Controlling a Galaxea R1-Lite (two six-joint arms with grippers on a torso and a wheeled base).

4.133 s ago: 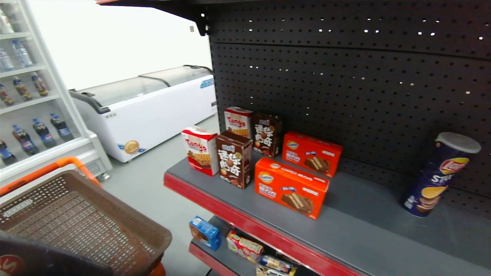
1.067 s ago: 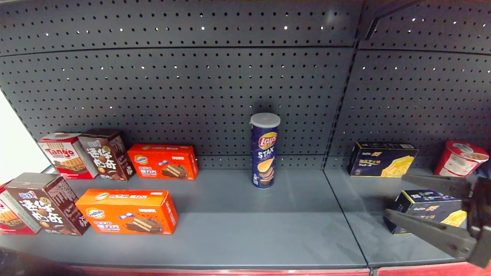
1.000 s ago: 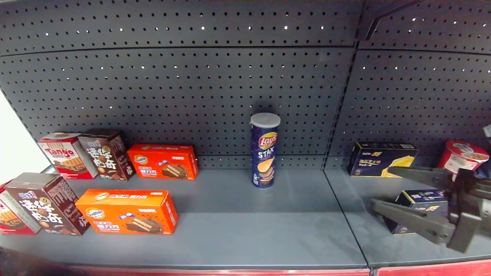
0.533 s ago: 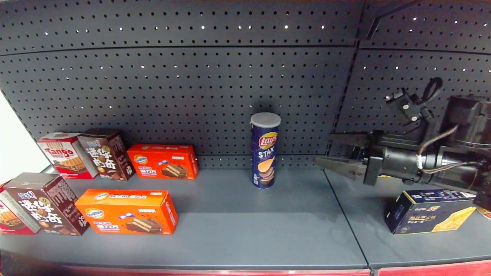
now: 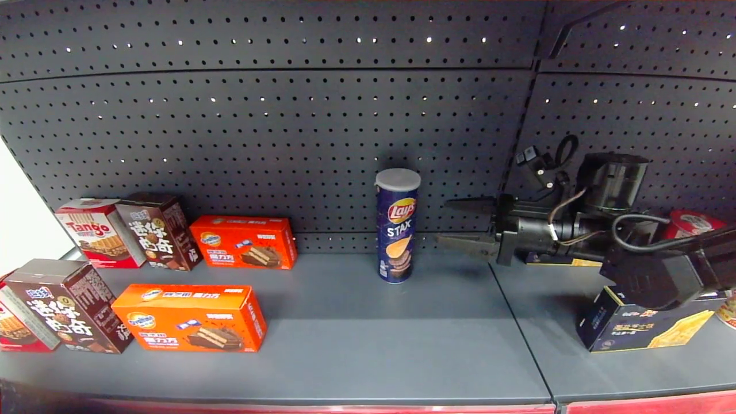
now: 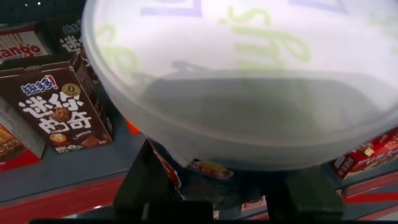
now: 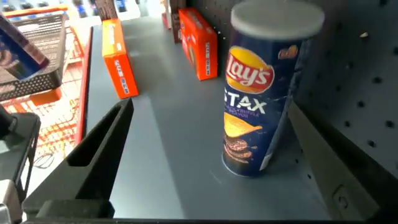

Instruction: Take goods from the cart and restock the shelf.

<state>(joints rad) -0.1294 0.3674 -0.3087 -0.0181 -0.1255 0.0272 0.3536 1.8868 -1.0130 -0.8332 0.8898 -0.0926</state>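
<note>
Right arm (image 5: 661, 270): enters the head view from the robot's right, forearm roughly level above the shelf, directed toward the robot's left. Right wrist (image 5: 540, 230): in line with the forearm; camera bracket (image 5: 537, 162) and looped cable on its upper side. Right end effector (image 5: 454, 221): jaws spread wide, nothing between the pads. Both fingers (image 5: 468, 245) point left, one toward the back panel, the other toward the shelf front. In the right wrist view the right end effector (image 7: 208, 109) shows the same wide gap.

Left end effector (image 6: 221, 190): two dark fingers (image 6: 146, 190) clamped on opposite sides of a lidded canister (image 6: 249, 74), lid toward the wrist camera
</note>
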